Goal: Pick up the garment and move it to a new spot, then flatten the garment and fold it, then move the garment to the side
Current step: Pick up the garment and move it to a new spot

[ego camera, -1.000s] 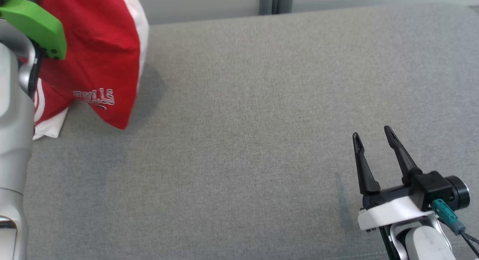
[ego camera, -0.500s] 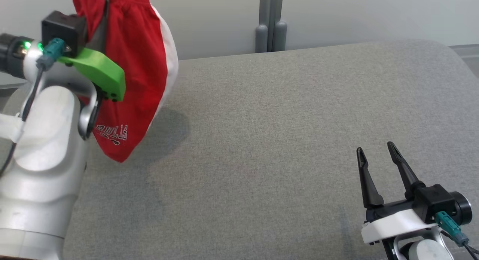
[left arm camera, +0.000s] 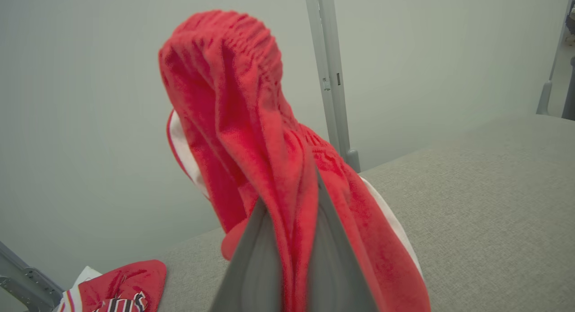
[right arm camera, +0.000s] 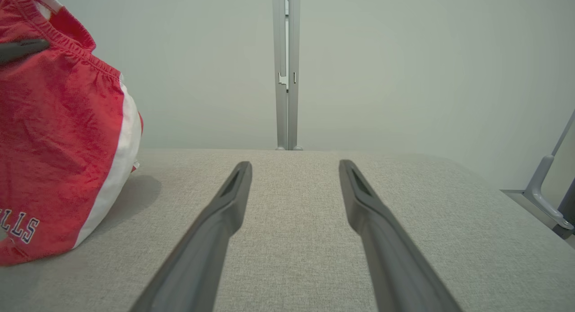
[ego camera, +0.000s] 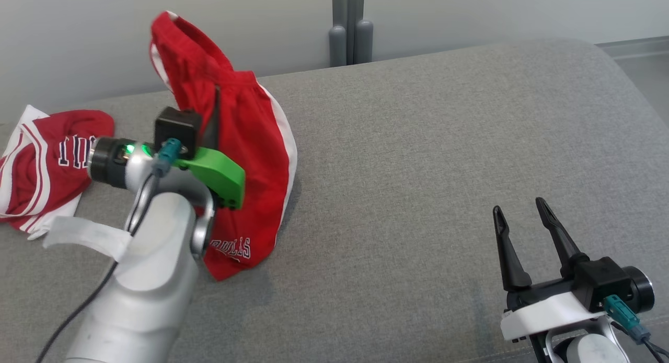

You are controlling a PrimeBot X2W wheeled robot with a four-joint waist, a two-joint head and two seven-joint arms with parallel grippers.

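**Hanging shorts pinched in the left fingers**

Left gripper (ego camera: pixel 216 96) is clamped on the waistband of the red shorts (ego camera: pixel 256 138). The cloth is squeezed between both fingers and drapes down onto the grey cushion (ego camera: pixel 418 170). Right gripper (ego camera: pixel 518 205) sits well apart, fingers spread.

Silver forearm (ego camera: pixel 141 290) carries green bracket (ego camera: pixel 217 177), teal plug (ego camera: pixel 166 155).
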